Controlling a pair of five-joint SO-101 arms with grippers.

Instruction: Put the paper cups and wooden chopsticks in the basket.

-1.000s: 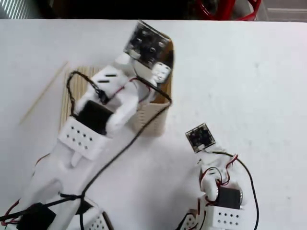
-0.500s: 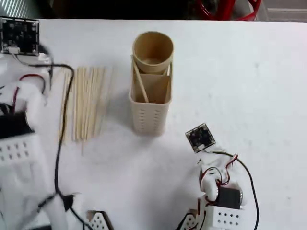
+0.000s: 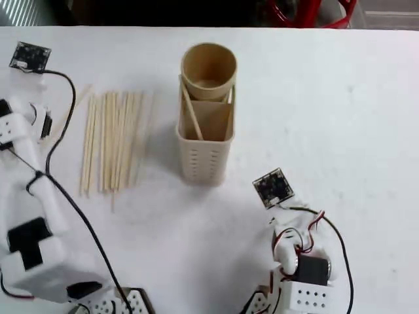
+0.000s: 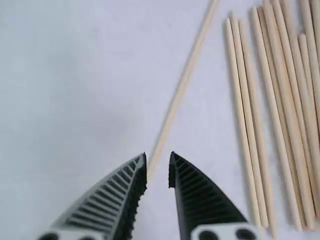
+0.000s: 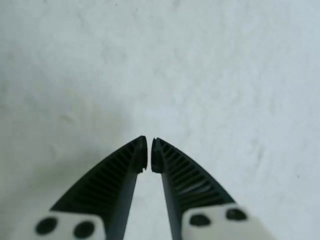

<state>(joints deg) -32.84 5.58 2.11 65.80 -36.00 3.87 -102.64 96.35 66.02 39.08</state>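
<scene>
A tan paper cup stands in the far end of the cream basket, with a chopstick leaning inside the basket. Several wooden chopsticks lie side by side on the table left of the basket. One single chopstick lies apart from that row, at an angle. My left gripper hovers over the near end of this single stick, its fingers slightly open on either side of the tip. The left arm is at the table's left edge. My right gripper is shut and empty above bare table, right of the basket's near end.
The right arm sits folded at the table's near right. A cable trails from the left arm across the near left. White tabletop stretches right of the basket.
The left arm has swung from above the basket to the far left of the table, uncovering the cup and the chopstick row. The right arm has stayed still.
</scene>
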